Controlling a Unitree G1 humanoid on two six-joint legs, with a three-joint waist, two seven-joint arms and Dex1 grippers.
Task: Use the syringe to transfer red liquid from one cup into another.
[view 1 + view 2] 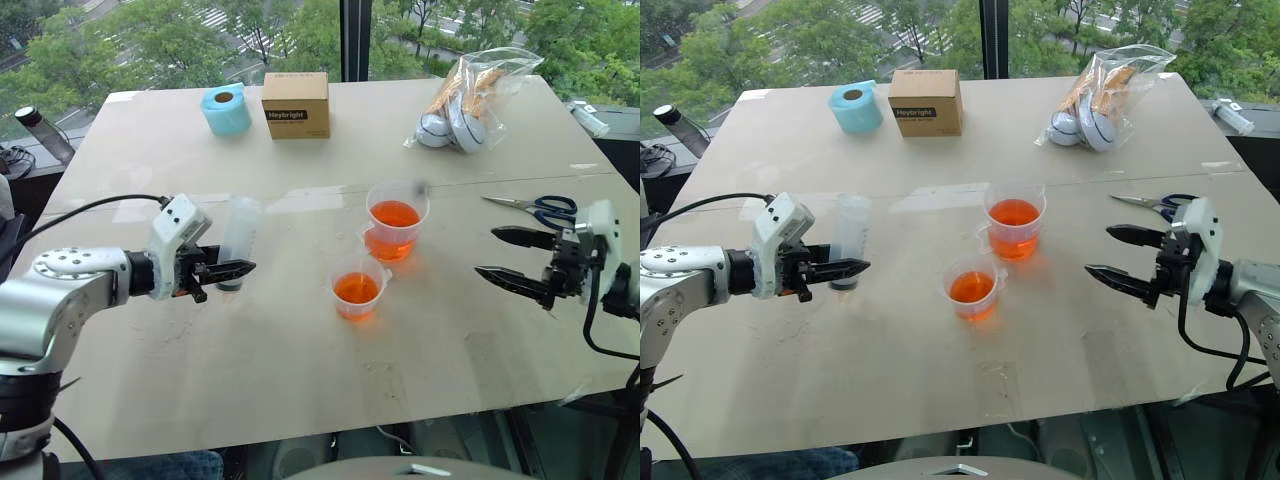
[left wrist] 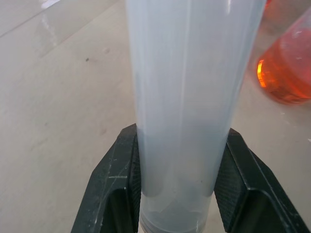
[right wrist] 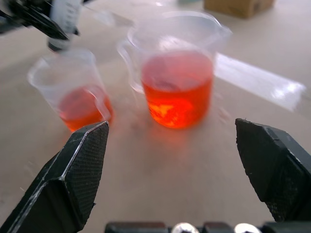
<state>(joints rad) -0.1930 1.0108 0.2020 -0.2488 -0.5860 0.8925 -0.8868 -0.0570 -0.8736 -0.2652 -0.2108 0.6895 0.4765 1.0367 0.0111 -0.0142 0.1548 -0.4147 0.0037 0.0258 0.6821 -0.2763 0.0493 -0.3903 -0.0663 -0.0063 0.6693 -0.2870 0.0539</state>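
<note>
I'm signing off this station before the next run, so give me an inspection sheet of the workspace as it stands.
Surface: pale table, a seam across its middle.
Job's things: syringe upright in the left gripper; tall cup and short cup both hold red liquid.
Clutter: blue roll, brown box, bag, scissors.
Grippers: left shut on the syringe; right gripper open, holding nothing.
Cables: black cable along the left arm, another by the right wrist.
Surroundings: window, trees outside.
</note>
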